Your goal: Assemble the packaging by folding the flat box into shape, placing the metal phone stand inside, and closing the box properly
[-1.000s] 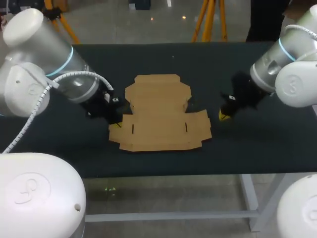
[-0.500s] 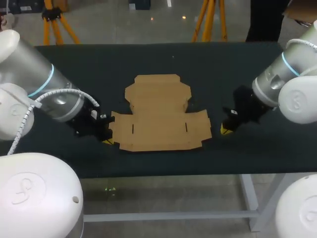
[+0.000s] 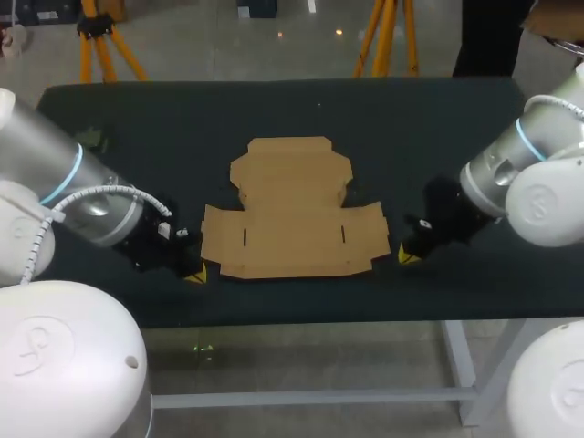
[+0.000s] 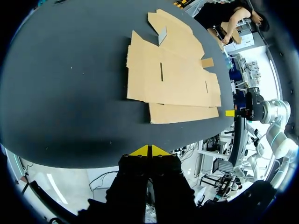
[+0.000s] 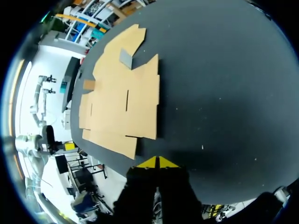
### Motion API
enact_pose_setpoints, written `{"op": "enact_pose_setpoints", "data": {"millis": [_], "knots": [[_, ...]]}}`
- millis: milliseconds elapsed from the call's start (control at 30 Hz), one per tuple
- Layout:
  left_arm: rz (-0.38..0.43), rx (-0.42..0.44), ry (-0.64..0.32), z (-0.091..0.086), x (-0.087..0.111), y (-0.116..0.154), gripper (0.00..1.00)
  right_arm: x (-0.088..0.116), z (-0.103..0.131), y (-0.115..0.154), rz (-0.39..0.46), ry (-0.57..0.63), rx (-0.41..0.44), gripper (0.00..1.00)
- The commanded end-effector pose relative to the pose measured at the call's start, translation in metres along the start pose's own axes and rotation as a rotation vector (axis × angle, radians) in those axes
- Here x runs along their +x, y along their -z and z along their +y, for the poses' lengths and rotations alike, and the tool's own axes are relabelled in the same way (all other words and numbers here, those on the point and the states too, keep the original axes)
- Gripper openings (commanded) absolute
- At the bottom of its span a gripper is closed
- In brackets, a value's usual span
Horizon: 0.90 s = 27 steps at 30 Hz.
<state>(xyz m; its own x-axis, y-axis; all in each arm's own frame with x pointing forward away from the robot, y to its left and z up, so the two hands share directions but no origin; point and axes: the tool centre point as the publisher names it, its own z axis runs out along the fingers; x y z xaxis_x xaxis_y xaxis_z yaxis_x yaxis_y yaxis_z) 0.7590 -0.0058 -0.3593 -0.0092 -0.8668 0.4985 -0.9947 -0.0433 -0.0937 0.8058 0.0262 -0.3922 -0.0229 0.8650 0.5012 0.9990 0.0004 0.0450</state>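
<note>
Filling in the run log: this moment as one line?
flat box: unfolded on table | left gripper: shut, empty, beside box's near-left corner | right gripper: shut, empty, beside near-right corner

And the yellow-tipped left gripper [image 3: 197, 273] slides back off the left edge of the flat brown cardboard box blank [image 3: 292, 214], out toward the near edge of the dark table [image 3: 274, 109], arm pulling aside. The right gripper [image 3: 408, 256] drops nearer too, now just beside the blank's right corner. That left flap looks flatter, perhaps.
</note>
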Motion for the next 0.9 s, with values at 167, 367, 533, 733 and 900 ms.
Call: {"op": "enact_pose_setpoints", "data": {"millis": [167, 367, 533, 733, 900], "knots": [[0.018, -0.025, -0.013, -0.010, -0.004, -0.018, 0.00, 0.005, 0.005, -0.021, 0.014, -0.009, 0.014, 0.00], [0.014, -0.053, -0.027, -0.016, -0.003, -0.029, 0.00, 0.012, 0.011, -0.035, 0.015, -0.008, 0.039, 0.00], [0.013, -0.068, -0.029, -0.019, -0.004, -0.034, 0.00, 0.015, 0.014, -0.041, 0.013, -0.011, 0.047, 0.00], [0.021, -0.084, -0.038, -0.024, -0.004, -0.042, 0.00, 0.018, 0.018, -0.047, 0.017, -0.005, 0.049, 0.00], [0.026, -0.096, -0.041, -0.027, -0.003, -0.047, 0.00, 0.019, 0.020, -0.049, 0.026, 0.000, 0.052, 0.00]]}}
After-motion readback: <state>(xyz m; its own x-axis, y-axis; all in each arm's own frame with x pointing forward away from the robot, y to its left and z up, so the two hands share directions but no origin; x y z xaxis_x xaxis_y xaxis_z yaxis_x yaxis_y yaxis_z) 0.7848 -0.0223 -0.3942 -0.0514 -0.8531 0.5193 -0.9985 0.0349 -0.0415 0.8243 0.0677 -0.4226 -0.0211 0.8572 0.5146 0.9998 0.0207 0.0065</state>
